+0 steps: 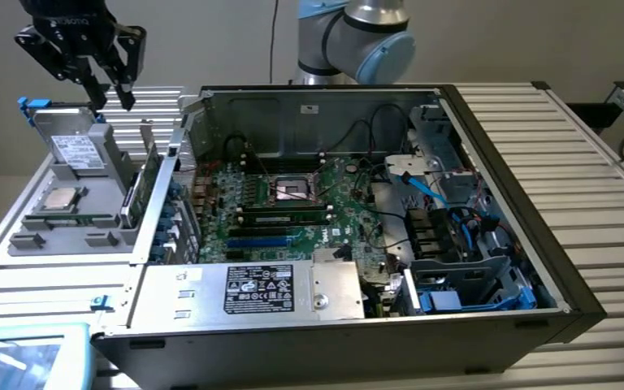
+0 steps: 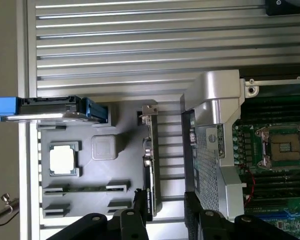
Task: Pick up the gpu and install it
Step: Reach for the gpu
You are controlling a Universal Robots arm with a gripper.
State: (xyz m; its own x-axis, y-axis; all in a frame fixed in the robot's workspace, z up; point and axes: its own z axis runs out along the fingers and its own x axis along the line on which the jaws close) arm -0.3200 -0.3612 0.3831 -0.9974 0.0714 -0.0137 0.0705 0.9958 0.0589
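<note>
While the pickup step is in hand, the black gripper (image 1: 114, 101) hovers above the grey moulded tray (image 2: 125, 165), which lies by the slatted aluminium worktop (image 2: 140, 40) edge on the exterior view's left. Its fingers (image 2: 204, 222) are partly open and empty. The gpu (image 2: 149, 167), a flat black rectangular card, stands untouched on edge along the tray's side nearest the open black computer case (image 1: 507, 325). The grasp, I judge, calls for lowering the fingers astride its thin upper edge. Count: one gpu, one silver square processor (image 2: 64, 160), one blue-tabbed drive (image 2: 50, 107), one green memory stick (image 2: 85, 188), two fingers.
</note>
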